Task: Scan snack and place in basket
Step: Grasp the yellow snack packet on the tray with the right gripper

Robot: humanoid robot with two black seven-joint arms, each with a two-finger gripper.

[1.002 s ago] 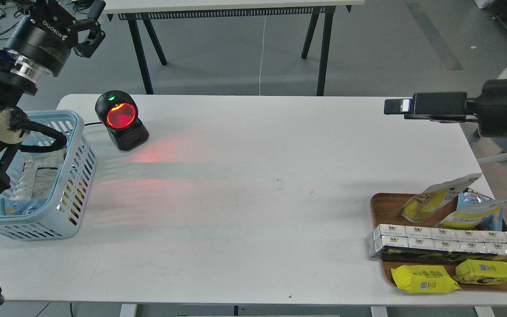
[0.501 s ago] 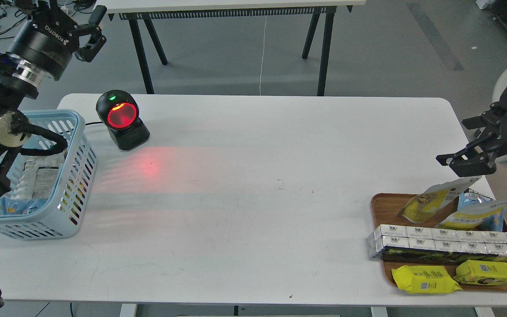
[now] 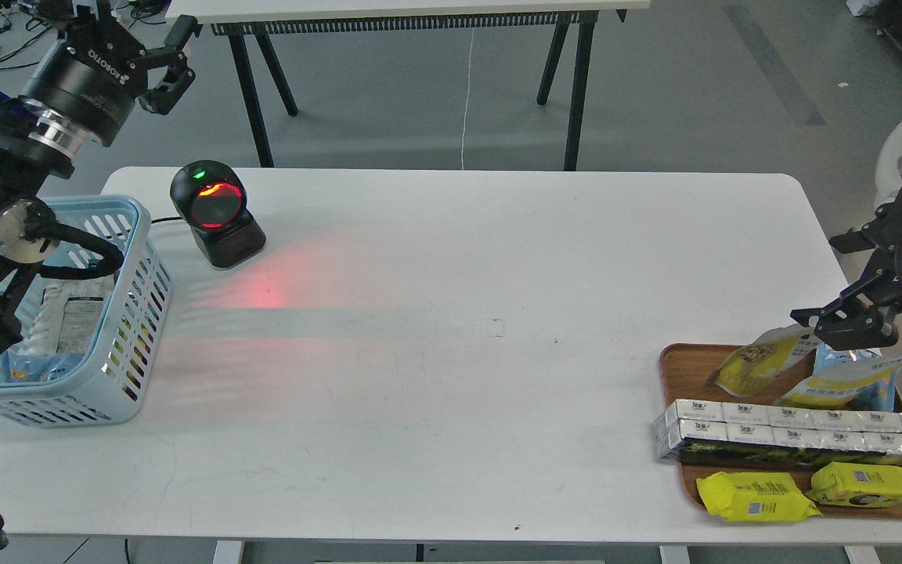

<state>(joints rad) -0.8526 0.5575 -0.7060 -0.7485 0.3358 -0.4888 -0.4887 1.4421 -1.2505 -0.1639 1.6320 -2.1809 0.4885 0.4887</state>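
Meanwhile, at far left, the left gripper [image 3: 155,55] is raised above and behind the light blue basket [image 3: 138,298], its fingers [image 3: 177,74] spread and holding nothing. Packets already lie inside the basket, which stands at the left end of the white surface [image 3: 451,376]. Just right of it, the barcode scanner [image 3: 216,213] glows red and throws a red patch across the surface. At far right, the right gripper [image 3: 850,325] reaches down from the edge of view, forearm angled inward; its fingers [image 3: 827,316] are parted and empty, poised just above the top of the snack pouch [image 3: 760,360]. That yellow-and-white pouch leans at the back of the wooden tray [image 3: 674,368], beside a blue-and-yellow bag [image 3: 850,384]. Judging by this, the pickup is the step in hand; next, the fingers must lower onto the pouch's upper edge and close.
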